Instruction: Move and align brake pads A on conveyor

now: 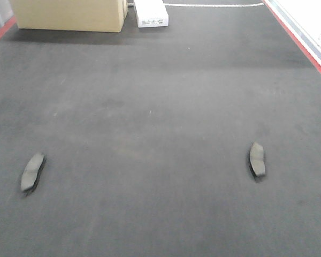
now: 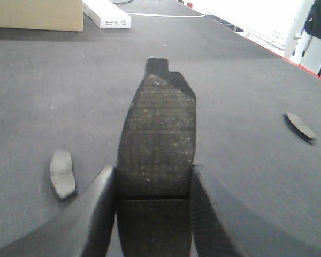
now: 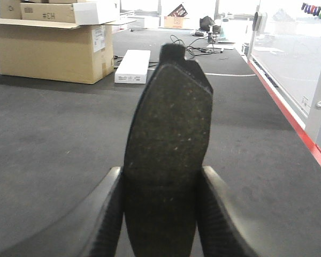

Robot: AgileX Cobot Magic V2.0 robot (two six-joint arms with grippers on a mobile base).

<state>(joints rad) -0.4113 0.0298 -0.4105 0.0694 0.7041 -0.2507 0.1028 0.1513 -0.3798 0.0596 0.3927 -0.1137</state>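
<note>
Two brake pads lie flat on the dark conveyor belt (image 1: pixel 160 107) in the front view, one at the left (image 1: pixel 32 171) and one at the right (image 1: pixel 257 159); no gripper shows there. In the left wrist view my left gripper (image 2: pixel 154 176) is shut on a third brake pad (image 2: pixel 158 134), held lengthwise above the belt, friction face up. The two lying pads show beside it, one at the left (image 2: pixel 62 174) and one at the right (image 2: pixel 300 126). In the right wrist view my right gripper (image 3: pixel 161 179) is shut on a fourth brake pad (image 3: pixel 168 139), raised over the belt (image 3: pixel 53 134).
A cardboard box (image 1: pixel 69 15) and a white carton (image 1: pixel 151 14) stand at the belt's far end. Red edge strips run along the right side (image 1: pixel 305 48) and the far left corner (image 1: pixel 1 31). A white wall panel (image 3: pixel 289 59) borders the right.
</note>
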